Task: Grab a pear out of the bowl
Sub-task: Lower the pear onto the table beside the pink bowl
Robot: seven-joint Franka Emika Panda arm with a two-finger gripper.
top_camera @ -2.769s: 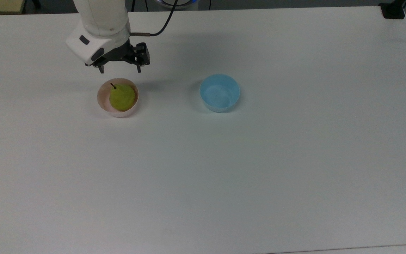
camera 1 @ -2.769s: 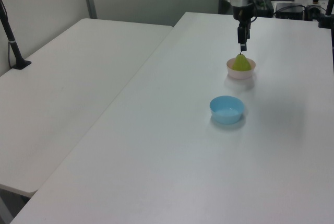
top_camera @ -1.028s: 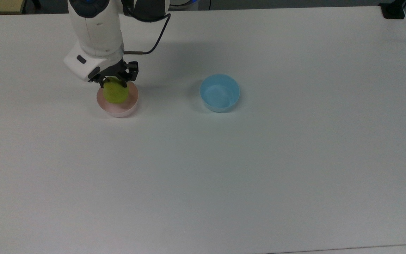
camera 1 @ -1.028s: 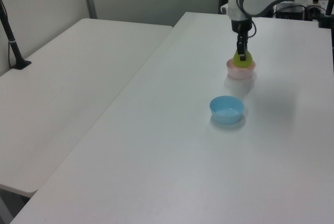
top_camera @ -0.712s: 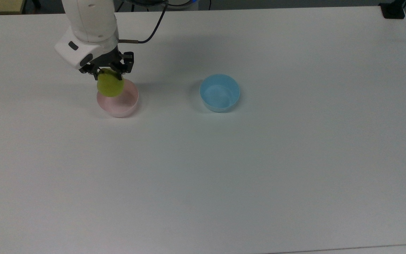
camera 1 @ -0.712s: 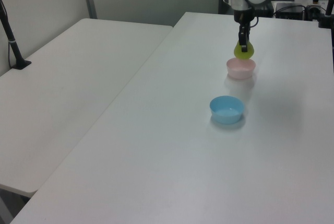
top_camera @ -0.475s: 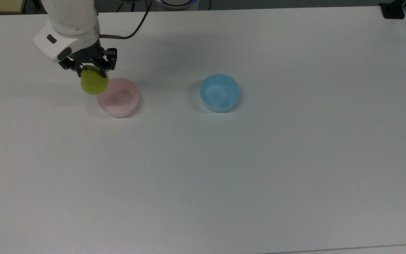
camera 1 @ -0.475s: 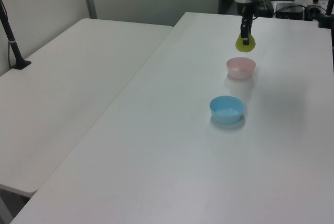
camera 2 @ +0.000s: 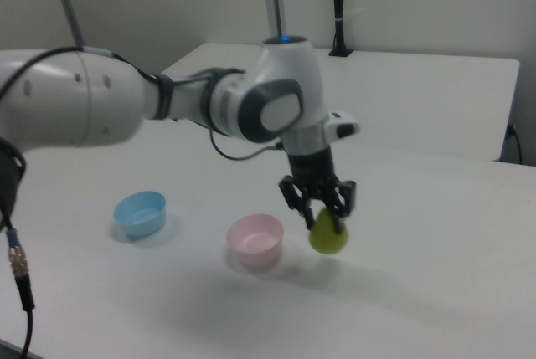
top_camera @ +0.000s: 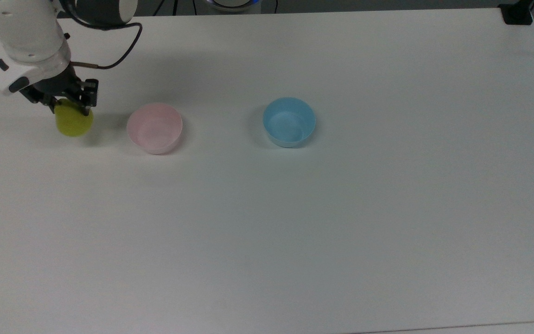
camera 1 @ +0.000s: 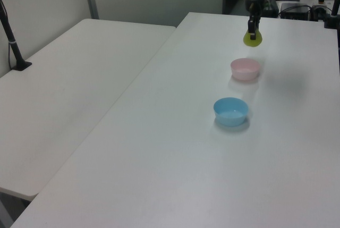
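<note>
Pear [top_camera: 73, 122] and bowl [top_camera: 155, 128] are now separated: the yellow-green pear is clamped between the fingers of the gripper [top_camera: 70, 107] and is held in the air, clear of the desk [top_camera: 295, 222], whereas 2.8 s ago it was lying inside the pale pink bowl with the claw spread open above it. Since half a second ago, when the fruit was overlapping the bowl's rim in the top view, it has been carried further toward the top view's left edge of the desk and is now seen apart from the bowl, with a strip of bare white surface between them. In the right view the pear [camera 2: 328, 237] is seen hanging below the black fingers, just to the right view's right of the bowl [camera 2: 255, 240], and a soft shadow is cast on the desk beneath it. In the left view the pear [camera 1: 253, 39] is seen beyond the bowl [camera 1: 245, 69], nearer the far edge of the desk. The pink bowl is left empty and has not been shifted. The light blue bowl [top_camera: 289, 121] is also unmoved, standing well apart to the top view's right of the pink one.
</note>
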